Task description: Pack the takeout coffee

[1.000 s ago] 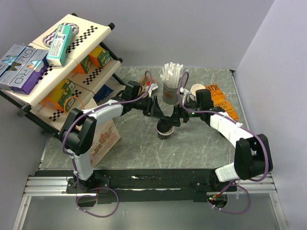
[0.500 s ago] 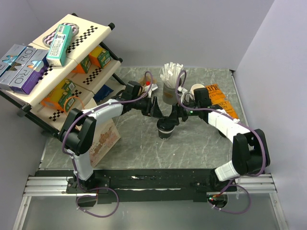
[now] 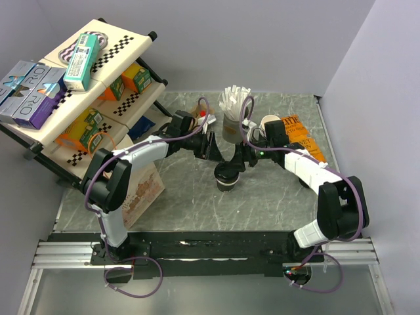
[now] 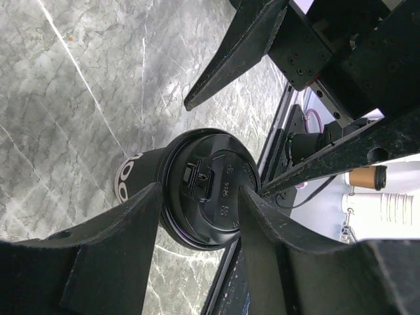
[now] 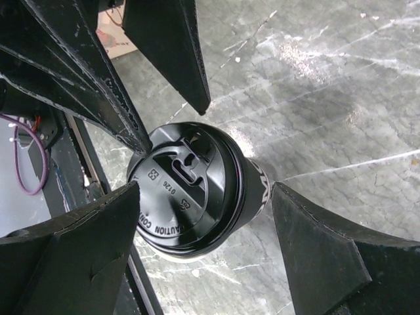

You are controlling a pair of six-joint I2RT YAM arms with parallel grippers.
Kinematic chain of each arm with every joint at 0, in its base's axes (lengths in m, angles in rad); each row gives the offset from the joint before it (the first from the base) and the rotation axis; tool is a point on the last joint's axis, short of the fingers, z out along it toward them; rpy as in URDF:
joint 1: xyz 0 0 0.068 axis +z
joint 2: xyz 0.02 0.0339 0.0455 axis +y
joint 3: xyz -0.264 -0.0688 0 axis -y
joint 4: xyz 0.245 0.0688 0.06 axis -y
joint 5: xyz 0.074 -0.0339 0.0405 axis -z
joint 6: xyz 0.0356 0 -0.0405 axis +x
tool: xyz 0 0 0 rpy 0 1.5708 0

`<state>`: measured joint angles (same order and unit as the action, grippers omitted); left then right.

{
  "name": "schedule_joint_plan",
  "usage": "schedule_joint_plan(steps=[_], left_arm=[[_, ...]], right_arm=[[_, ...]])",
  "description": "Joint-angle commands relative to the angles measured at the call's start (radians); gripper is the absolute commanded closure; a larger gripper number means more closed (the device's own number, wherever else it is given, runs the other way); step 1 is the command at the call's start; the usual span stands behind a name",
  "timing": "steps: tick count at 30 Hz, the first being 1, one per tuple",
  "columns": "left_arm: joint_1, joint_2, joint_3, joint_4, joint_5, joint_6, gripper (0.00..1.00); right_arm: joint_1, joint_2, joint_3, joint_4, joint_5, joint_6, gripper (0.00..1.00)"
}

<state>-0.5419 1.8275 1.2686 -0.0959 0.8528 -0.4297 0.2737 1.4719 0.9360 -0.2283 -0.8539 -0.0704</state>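
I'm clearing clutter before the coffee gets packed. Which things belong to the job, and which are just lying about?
Job: coffee cup, paper bag (likely where it goes).
Lying about: cup of straws, white cups, orange packets, shelf of boxes.

Bright, even overhead light keeps the top view sharp, with only soft shadows on the marble table (image 3: pixel 184 190). The right wrist view has white glare streaks on the stone at 1 o'clock, while the left wrist view blows out white at 4 o'clock. A dull sheen lies on the lid of the takeout coffee (image 5: pixel 190 190).
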Motion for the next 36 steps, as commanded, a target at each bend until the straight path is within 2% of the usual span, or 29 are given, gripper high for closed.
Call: schedule_joint_plan(steps=[1,17,26,32,36], left_arm=[[-0.01,-0.04,0.032,-0.014,0.034,0.032,0.45],[-0.053,-0.066,0.026,-0.067,0.022,0.118,0.5],[-0.056,-0.074,0.025,-0.088,0.017,0.149,0.5],[-0.073,-0.085,0.017,-0.093,0.011,0.164,0.5],[-0.089,-0.091,0.029,-0.114,-0.026,0.203,0.5]], right_arm=[[0.009,-0.039,0.037,-0.014,0.01,-0.012,0.14],[0.009,-0.148,-0.017,-0.072,0.027,-0.071,0.13],[-0.007,-0.271,-0.1,-0.16,0.067,-0.187,0.12],[-0.008,-0.289,-0.124,-0.175,0.064,-0.146,0.12],[-0.008,-0.268,-0.114,-0.184,0.114,-0.115,0.12]])
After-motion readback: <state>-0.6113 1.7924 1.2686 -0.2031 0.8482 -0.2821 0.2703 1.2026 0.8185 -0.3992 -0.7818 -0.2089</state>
